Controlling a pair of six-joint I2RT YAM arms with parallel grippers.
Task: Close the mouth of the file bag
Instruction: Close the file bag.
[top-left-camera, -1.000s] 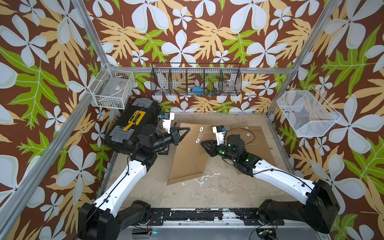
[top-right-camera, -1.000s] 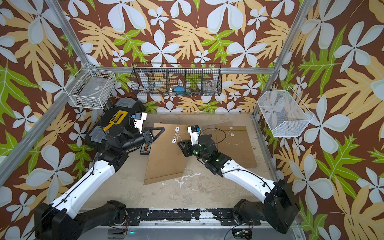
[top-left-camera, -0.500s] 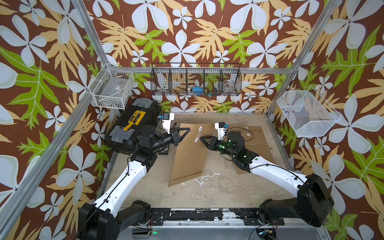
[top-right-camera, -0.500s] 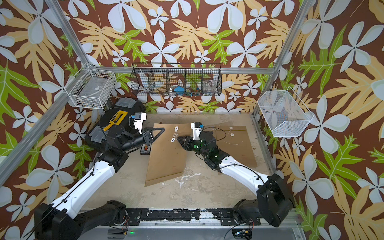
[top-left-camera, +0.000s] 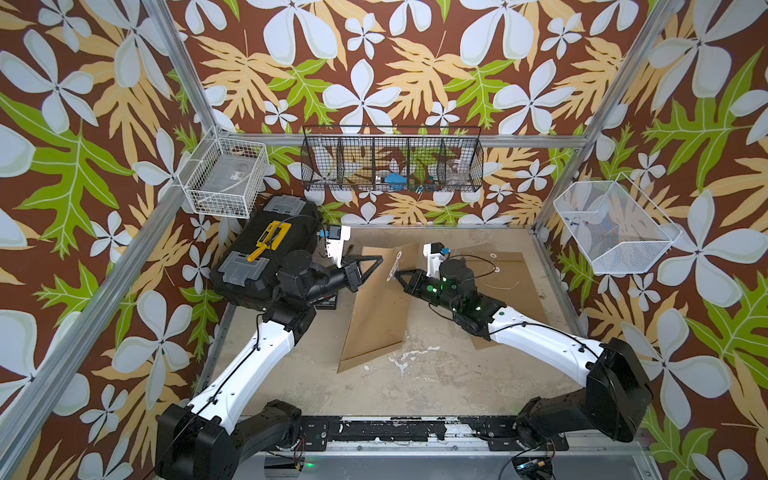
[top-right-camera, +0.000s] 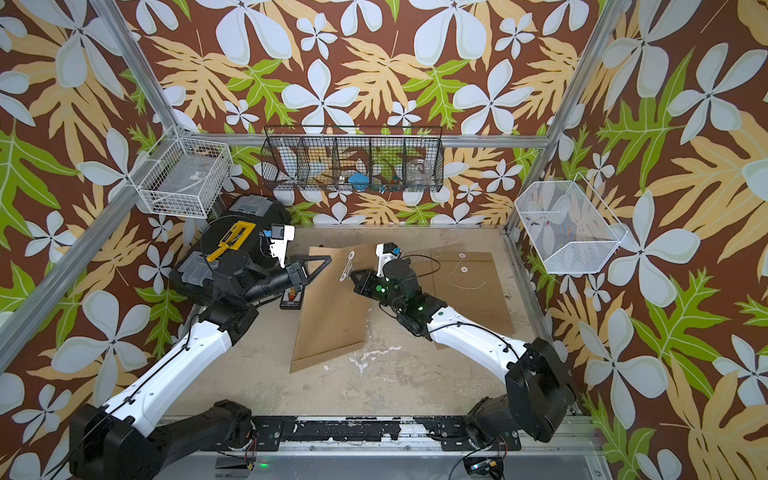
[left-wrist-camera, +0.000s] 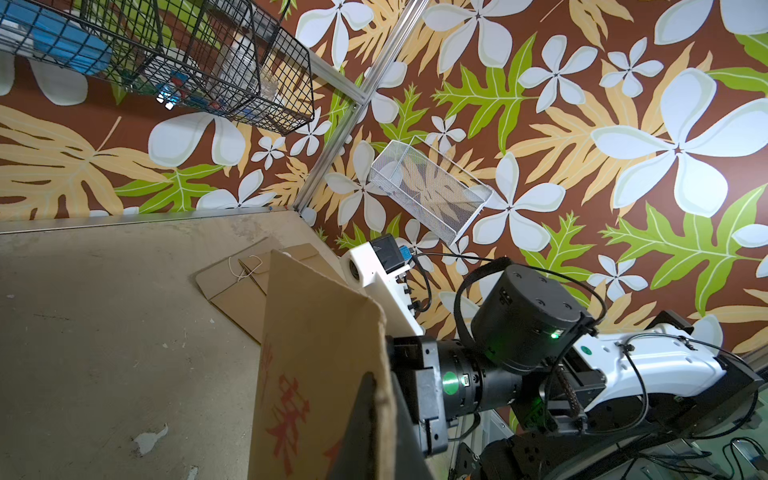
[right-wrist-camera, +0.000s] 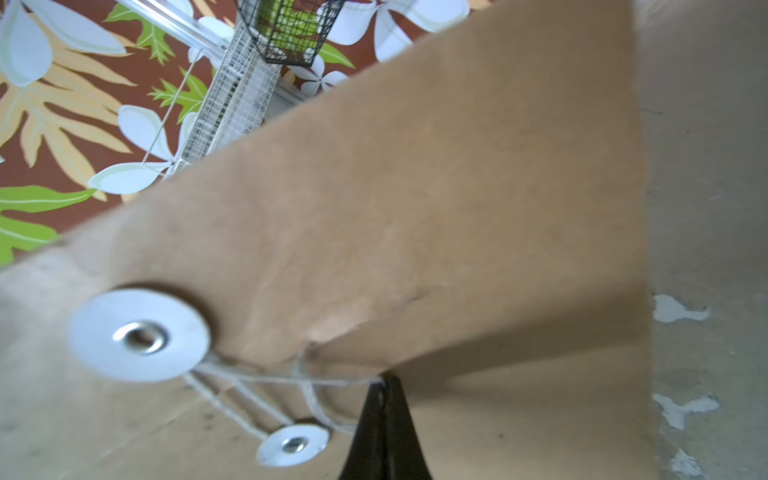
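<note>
Left to right: the black toolbox (top-left-camera: 266, 253) sits far left, not involved. The left gripper (top-left-camera: 379, 260) is clamped on the raised edge of the file bag (top-left-camera: 378, 316), propping that end up. So the bag stands tilted around mid-table, with its near end down on the table (top-left-camera: 415, 386).

The new bit is on the other side. A second ago the right gripper (top-left-camera: 398, 274) hung a little back from the bag with its jaws partly apart. Now it's nosed in at the two white closure discs and pinched right down. In the wrist view the fingertips (right-wrist-camera: 384, 424) are pressed together with the string (right-wrist-camera: 257, 374) running into them. I reckon it's got hold of the string, between the flap disc (right-wrist-camera: 139, 334) and the lower disc (right-wrist-camera: 293, 444).

So my guess is we're at the start of the winding step. The mouth isn't tied off yet. Off to the right a second bag (top-left-camera: 511, 282) lies flat.
</note>
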